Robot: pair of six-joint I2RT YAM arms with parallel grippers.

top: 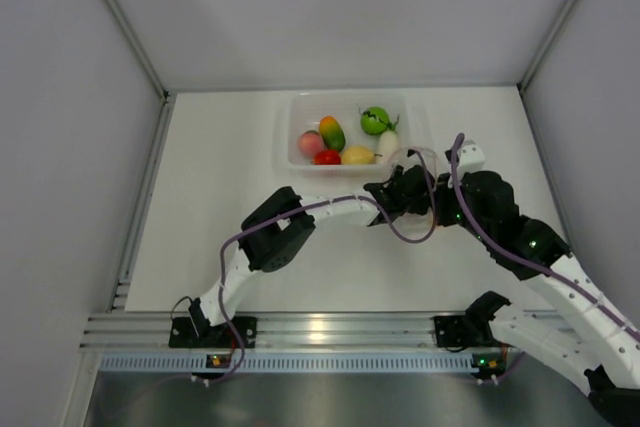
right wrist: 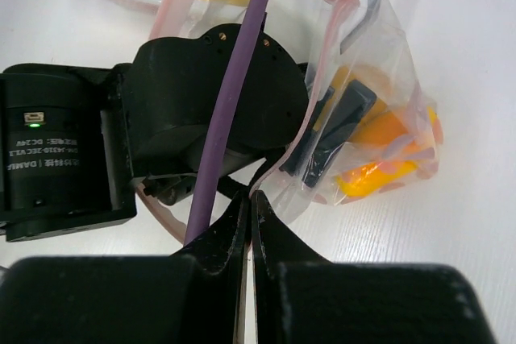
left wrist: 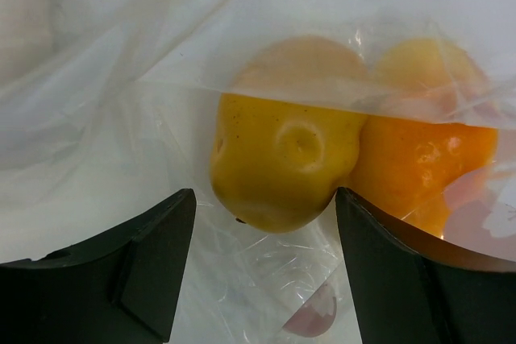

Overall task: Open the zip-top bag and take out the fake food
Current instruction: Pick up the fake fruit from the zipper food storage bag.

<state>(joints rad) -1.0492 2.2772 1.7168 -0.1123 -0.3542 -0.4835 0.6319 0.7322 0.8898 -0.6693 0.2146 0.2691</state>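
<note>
Pinching the edge of the zip-top bag (right wrist: 383, 58) with my clenched right hand (right wrist: 250, 199); my left hand (left wrist: 264, 197) sits inside it, released, straddling a yellow fake fruit (left wrist: 282, 159).

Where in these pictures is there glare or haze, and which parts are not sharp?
Top external: glare on the metal rail, soft shadows. Left wrist: the zip-top bag veils the top of the yellow fruit; the orange fruit shows small highlights. Right wrist: the right pincer is dark, unsharp.

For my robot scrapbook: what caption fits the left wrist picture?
Open left gripper inside the zip-top bag, facing a yellow fake fruit, an orange one beside it.
</note>
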